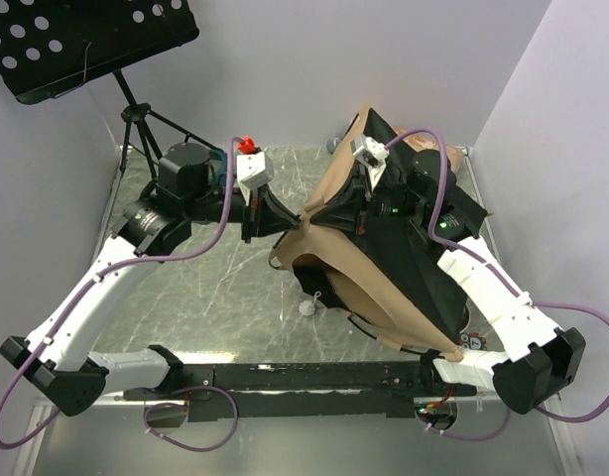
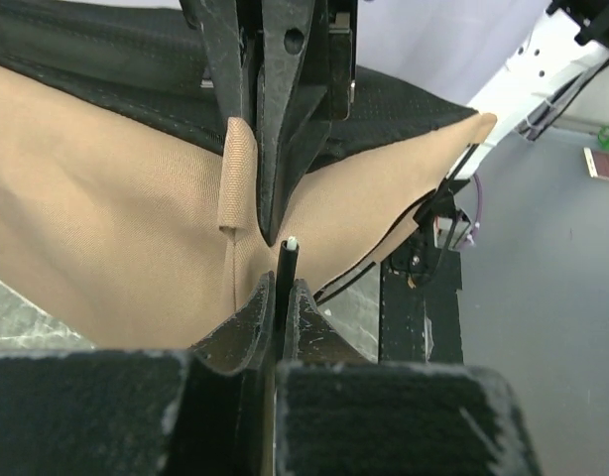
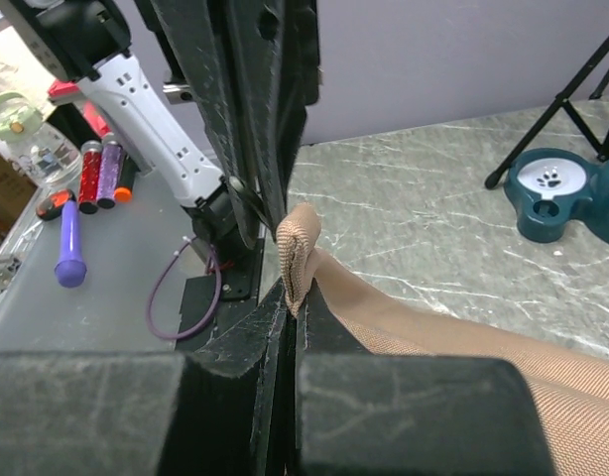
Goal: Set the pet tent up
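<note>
Up close, left gripper [image 2: 283,297] sat clamped on a thin black pole [image 2: 289,260]; right gripper [image 3: 293,297] pinched a tan fabric loop [image 3: 300,243]. Tent [image 1: 329,203] sagged half-raised at table [image 1: 215,297] centre-right, btwn both arms. Risk: pole slipping thru that narrow grip if the arms pull apart, w/ the tent collapsing. Right wrist cam showed the blue bowl [image 3: 552,188] beyond; top view only part of it.

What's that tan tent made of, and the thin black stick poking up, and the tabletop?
The pet tent looks like matte tan woven cloth, canvas-like: a fine weave and a stitched seam show. The pole is smooth black with a white tip, perhaps fibreglass or plastic; the look leaves that open. The tabletop seems grey marble-patterned, white-veined and slightly glossy, stone or laminate.
</note>
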Controlling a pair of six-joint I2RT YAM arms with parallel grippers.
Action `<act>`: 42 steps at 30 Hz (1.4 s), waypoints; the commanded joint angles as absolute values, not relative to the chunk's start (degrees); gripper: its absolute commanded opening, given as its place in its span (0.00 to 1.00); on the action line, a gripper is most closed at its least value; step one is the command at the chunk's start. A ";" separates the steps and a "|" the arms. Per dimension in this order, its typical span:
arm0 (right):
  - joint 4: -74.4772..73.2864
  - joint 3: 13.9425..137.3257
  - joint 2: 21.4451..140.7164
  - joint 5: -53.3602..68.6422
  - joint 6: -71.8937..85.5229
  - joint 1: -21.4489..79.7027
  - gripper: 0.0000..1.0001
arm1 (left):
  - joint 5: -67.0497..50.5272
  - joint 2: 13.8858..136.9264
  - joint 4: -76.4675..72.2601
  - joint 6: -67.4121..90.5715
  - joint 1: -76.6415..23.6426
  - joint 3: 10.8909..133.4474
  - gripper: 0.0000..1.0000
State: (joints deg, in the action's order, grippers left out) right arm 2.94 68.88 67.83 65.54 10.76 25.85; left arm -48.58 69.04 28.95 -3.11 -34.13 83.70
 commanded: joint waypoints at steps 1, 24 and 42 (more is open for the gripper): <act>6.69 70.75 66.62 68.64 8.63 25.93 0.00 | -46.94 72.42 39.11 -4.48 -34.54 83.49 0.01; 12.38 68.03 65.92 74.18 12.74 25.93 0.00 | -42.62 75.15 40.87 -7.56 -35.68 84.55 0.01; 16.44 66.80 64.95 74.97 15.47 25.93 0.00 | -46.58 74.88 41.31 -7.65 -33.66 82.70 0.01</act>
State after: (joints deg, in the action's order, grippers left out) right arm 8.67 65.60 67.81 72.38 14.33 25.82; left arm -50.30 71.92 33.23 -7.46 -34.26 84.71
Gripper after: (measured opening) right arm 0.030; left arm 0.035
